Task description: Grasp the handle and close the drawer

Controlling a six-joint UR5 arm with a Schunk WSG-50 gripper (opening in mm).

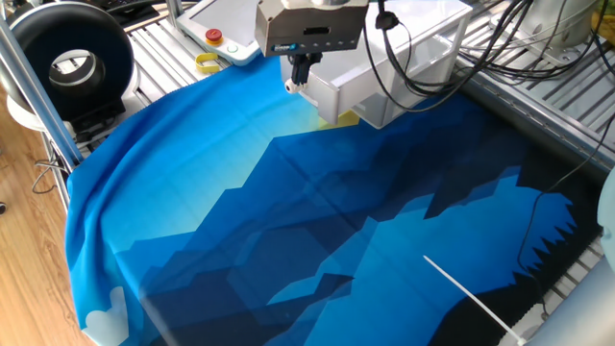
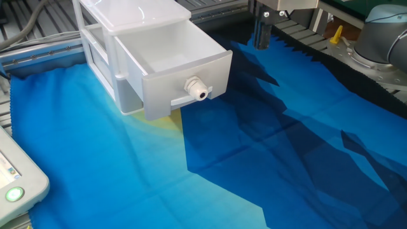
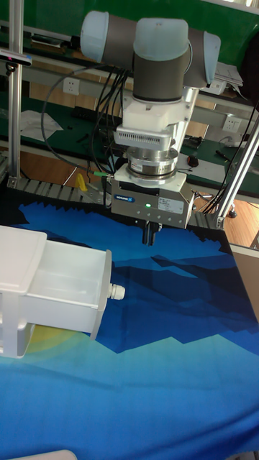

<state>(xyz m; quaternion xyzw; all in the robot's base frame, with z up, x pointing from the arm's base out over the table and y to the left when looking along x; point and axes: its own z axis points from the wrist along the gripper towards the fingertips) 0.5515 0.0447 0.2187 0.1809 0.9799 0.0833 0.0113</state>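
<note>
The approach is in hand: the gripper [image 3: 149, 235], fingers close together and empty, hangs above the cloth [image 2: 267, 159] apart from the knob [image 3: 116, 291] on the open drawer [image 2: 172, 60], and must descend, spread and straddle it.

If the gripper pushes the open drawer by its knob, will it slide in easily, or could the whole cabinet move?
The drawer looks empty and thin-walled, so it probably slides lightly. The cabinet is small plastic on a loose cloth, so it might shift or tip back. The knob is small and round; the gripper could slip off.
</note>
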